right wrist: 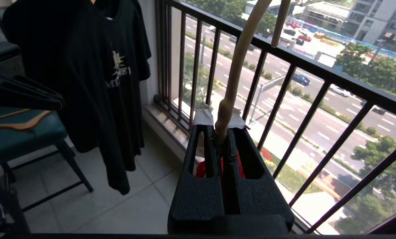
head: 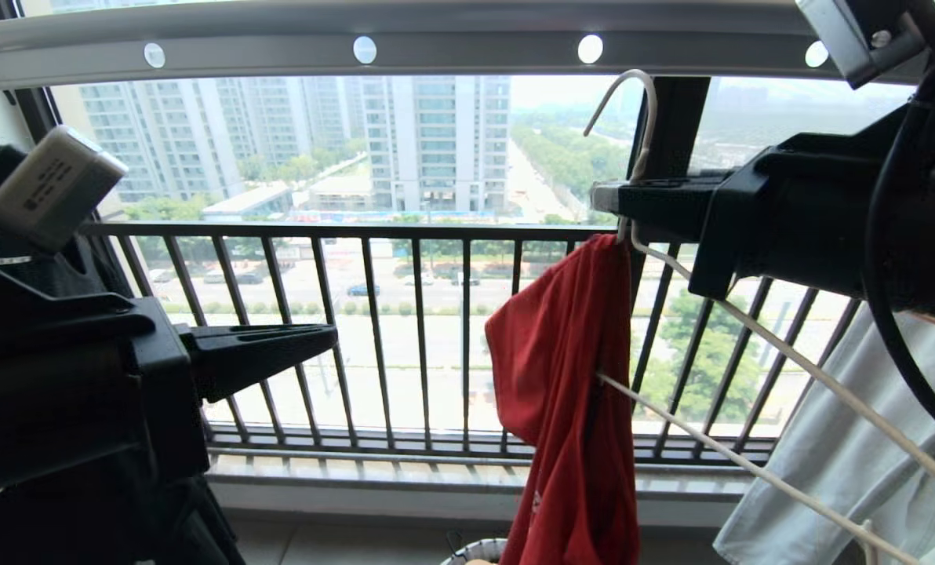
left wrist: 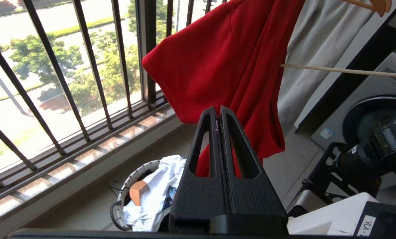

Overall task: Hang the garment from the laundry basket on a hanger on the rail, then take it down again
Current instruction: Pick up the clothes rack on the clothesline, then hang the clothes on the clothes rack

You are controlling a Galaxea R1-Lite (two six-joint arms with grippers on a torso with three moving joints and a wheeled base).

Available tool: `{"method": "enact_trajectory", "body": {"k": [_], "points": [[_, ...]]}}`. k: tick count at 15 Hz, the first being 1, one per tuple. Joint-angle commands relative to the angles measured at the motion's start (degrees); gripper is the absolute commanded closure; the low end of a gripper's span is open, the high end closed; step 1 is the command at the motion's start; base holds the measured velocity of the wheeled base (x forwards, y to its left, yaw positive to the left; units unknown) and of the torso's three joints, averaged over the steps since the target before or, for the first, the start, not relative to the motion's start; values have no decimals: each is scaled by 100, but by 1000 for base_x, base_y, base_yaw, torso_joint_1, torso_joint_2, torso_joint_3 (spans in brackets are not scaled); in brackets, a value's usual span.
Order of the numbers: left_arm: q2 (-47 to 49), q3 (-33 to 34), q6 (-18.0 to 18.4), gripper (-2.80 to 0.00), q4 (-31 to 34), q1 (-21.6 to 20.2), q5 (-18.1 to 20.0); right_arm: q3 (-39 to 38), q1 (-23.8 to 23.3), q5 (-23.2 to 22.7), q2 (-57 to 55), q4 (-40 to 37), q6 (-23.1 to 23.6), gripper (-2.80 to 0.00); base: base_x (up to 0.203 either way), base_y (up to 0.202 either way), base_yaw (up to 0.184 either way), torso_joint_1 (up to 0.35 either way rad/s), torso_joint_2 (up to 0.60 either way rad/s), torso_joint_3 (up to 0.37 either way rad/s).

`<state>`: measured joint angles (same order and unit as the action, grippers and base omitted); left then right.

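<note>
Now, biggest things first, down to the smallest.

Rail: the rail (head: 467,47) runs along the top, and the hook is below it, not on it yet.
Black railing: the black railing (head: 405,337) stands behind everything, with the street far below.
Garment: the garment (head: 569,392) is red and hangs bunched on one end of the hanger, just above the laundry basket.
Pale grey garment: the pale grey garment (head: 828,471) hangs close on the right, near the hanger's long arms.
Black garment: the black garment (right wrist: 95,76) hangs off to the left side.
Right gripper: the right gripper (head: 605,200) is closed tight on the neck of the hanger, just under the hook.
Left gripper: the left gripper (head: 322,337) is closed with nothing in it, near the red shirt but not touching.
Laundry basket: the laundry basket (left wrist: 118,205) sits on the floor with white clothes inside.
Hanger: the hanger (head: 750,345) is thin and leans sideways.

What could go wrong: the shirt sits on one side only, so I think it could slide off. The hook could miss the rail. The thin arms could catch the grey cloth.
In the way: the grey cloth is closest. The left gripper stays clear.
</note>
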<state>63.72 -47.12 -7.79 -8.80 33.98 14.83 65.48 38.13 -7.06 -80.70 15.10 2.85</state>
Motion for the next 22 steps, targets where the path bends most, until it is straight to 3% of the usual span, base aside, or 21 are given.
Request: {"method": "enact_trajectory", "body": {"k": [1,4,6,10,13,14,15,16,18,19,20,21,22], "points": [[-279,-6,-26,0,312,-5,339,124,2,-761,236,-526,-214,0,0,0,0,0,0,0],[-381,0,-300,0,360,-5,410,165,-6,-1527,216,-514,-613,0,0,0,0,0,0,0],[-419,54,-310,0,361,-56,751,148,2,-1640,104,-271,-814,0,0,0,0,0,0,0],[-467,60,-308,0,307,-196,789,26,-3,-2131,-211,628,-1289,0,0,0,0,0,0,0],[105,-596,-311,0,360,-374,817,42,-127,-2540,-497,701,-1444,0,0,0,0,0,0,0],[275,-890,-311,0,429,-488,985,69,-210,-2739,-588,770,-1448,0,0,0,0,0,0,0],[438,-1216,-312,0,596,-789,1476,125,-349,-3081,-734,893,-1458,0,0,0,0,0,0,0],[595,-1480,-311,0,799,-1215,2206,226,-472,-3326,-894,969,-1502,0,0,0,0,0,0,0],[992,-1910,-310,0,1085,-2277,4345,528,-696,-3762,-1141,1019,-1768,0,0,0,0,0,0,0],[1276,-2071,-309,0,1160,-2645,5170,647,-755,-3917,-1242,1021,-1874,0,0,0,0,0,0,0],[1568,-2183,-288,0,1218,-2823,5601,759,-777,-4073,-1325,1021,-2001,0,0,0,0,0,0,0],[1777,-2246,-268,0,1248,-2901,5784,861,-778,-4202,-1419,1022,-2114,0,0,0,0,0,0,0],[1892,-2262,-185,-95,1256,-2933,5863,958,-769,-4267,-1483,1022,-2178,0,0,0,0,0,0,0]]}}
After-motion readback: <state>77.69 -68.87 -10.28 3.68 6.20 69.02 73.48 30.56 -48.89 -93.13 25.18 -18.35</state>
